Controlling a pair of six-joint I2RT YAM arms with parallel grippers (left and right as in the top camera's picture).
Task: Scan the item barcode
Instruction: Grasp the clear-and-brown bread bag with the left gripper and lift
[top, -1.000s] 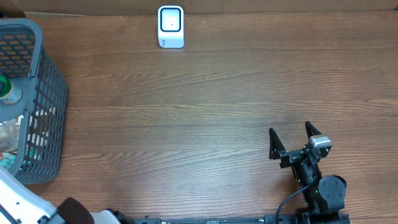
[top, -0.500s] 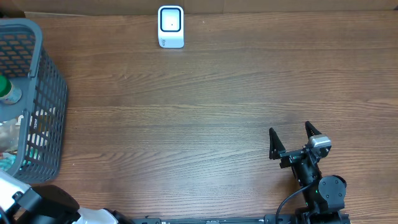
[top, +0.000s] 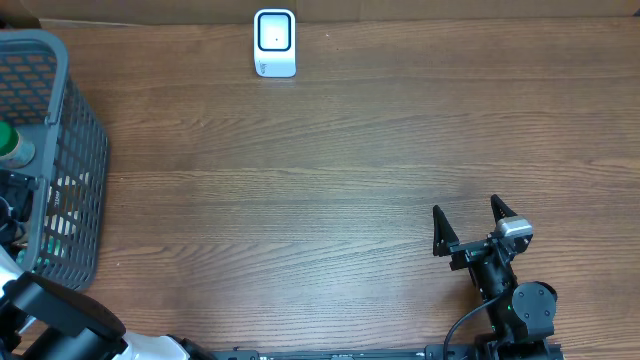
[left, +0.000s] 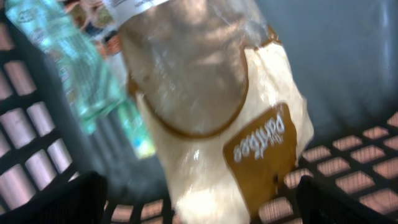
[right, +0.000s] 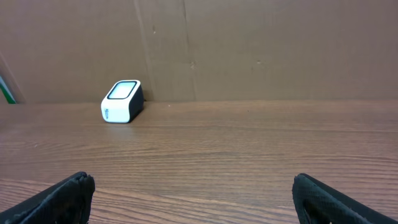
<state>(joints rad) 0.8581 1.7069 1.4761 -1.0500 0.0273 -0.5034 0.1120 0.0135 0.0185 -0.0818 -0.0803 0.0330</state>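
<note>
First, overhead: a grey mesh basket (top: 70, 150) at the far-left end of the bench (top: 330, 170). A white scanner (top: 275, 42) stands at the far edge, left of centre, well apart from the basket. A green-capped bottle (top: 12, 146) stands inside the basket. The left arm (top: 62, 316) reaches from the near-left corner over the basket's near rim, and its pincer cannot be made out from here. The right pincer (top: 468, 226) is near-right, held well above the bench, jaws spread wide, nothing between them, well apart from basket and scanner alike. Left wrist view: the left pincer (left: 208, 202) is inside the basket, jaws fully spread and empty, tips at the lower corners of the frame. The item, a clear-and-cream packet (left: 205, 106) with a brown label (left: 261, 152), lies directly ahead between the tips, with no contact visible. Its long axis runs away from the pincer, the near end leaning slightly right, so the jaws stand across its narrower width. The brown-labelled end points toward the pincer, and where the barcode sits cannot be told. A teal packet (left: 74, 62) lies just beside it on the left. Right wrist view: the right pincer (right: 191, 186) is open over bare bench, with the scanner (right: 122, 101) far and left, window facing upward, before a cardboard wall (right: 280, 50). Judgement: the left arm is much the nearer to the item, and closing across the packet's width looks the likely grasp.
</note>
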